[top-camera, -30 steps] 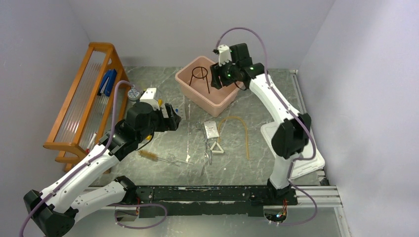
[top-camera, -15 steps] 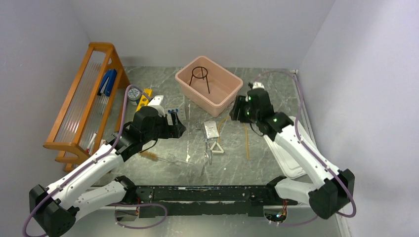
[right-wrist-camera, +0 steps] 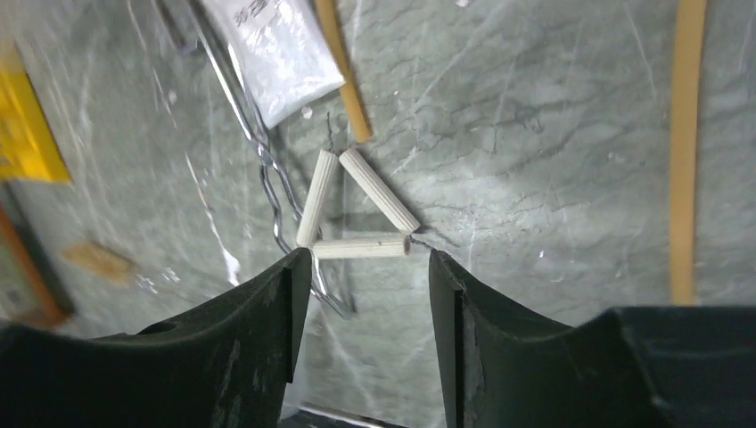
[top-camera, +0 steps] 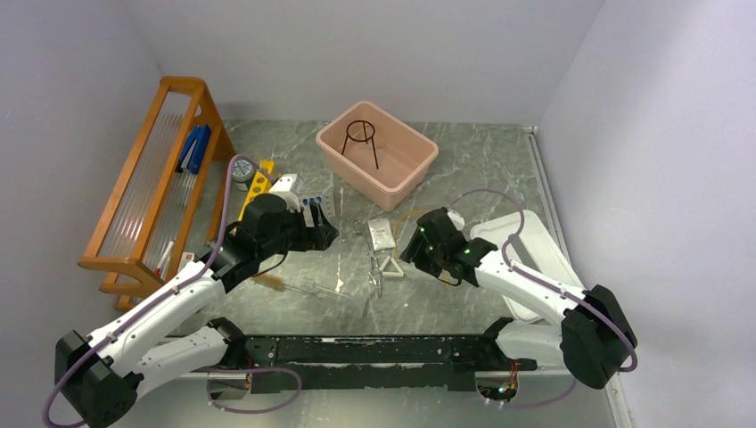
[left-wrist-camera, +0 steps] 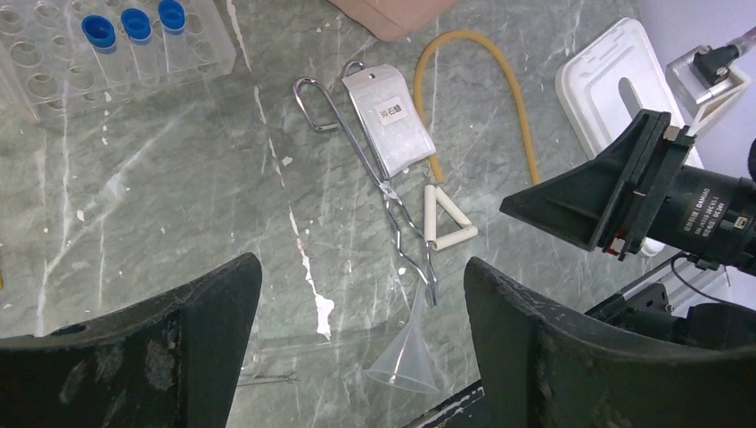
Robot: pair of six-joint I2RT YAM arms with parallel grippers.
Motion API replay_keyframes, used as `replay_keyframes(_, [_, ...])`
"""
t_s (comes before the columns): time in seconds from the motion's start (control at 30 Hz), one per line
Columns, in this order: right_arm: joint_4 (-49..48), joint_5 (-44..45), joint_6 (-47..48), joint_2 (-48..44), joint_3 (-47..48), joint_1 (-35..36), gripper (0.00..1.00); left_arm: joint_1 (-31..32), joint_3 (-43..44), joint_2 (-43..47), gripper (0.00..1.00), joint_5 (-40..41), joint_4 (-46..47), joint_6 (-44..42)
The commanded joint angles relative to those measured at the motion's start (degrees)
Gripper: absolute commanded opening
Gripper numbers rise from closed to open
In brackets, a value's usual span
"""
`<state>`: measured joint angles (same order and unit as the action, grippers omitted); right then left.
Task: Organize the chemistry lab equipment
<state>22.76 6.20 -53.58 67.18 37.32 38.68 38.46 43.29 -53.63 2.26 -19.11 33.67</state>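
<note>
Swung the right gripper (right-wrist-camera: 361, 267) away from above the pink tub (top-camera: 399, 159), folded that arm down and brought it low over the white triangle (right-wrist-camera: 361, 247). Nudged the left gripper (left-wrist-camera: 361, 285) forward, uncovering the yellow tube rack (top-camera: 258, 176).

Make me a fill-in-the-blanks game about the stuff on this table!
1. The black wire tripod stands inside the large ___ plastic tub.
2. The clear tubes in the clear rack have ___ caps.
3. The white triangle below the open right gripper is made of ___ rods.
Missing words: pink, blue, three.
</note>
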Motion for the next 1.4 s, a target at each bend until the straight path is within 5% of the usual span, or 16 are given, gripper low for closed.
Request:
replay_keyframes(0.0, [-0.3, 8.0, -24.6, -0.3, -2.0, 1.7, 0.55, 0.1, -0.2, 0.8, 0.87, -0.5, 1.8, 1.1])
replay_keyframes(0.3, [-2.9, 7.1, -40.7, 5.4, -2.5, 6.1, 0.47, 0.0, 0.1, 1.4, 0.87, 1.1, 0.7, 0.7])
replay_keyframes(0.8, [-2.3, 7.6, -47.5, 16.3, -0.4, 8.1, 0.40, 0.1, -0.5, 1.5, 0.86, 1.6, -0.3, 0.7])
replay_keyframes(1.1, [2.8, 13.0, -48.2, 14.2, 0.9, 8.1, 0.08, 0.0, -0.6, 2.0, 0.86, 2.6, -0.4, 0.8])
replay_keyframes(1.37, [4.2, 17.2, -43.8, 4.2, 1.0, 8.0, 0.00, 0.1, -0.3, 2.1, 0.86, 3.3, -0.9, 0.8])
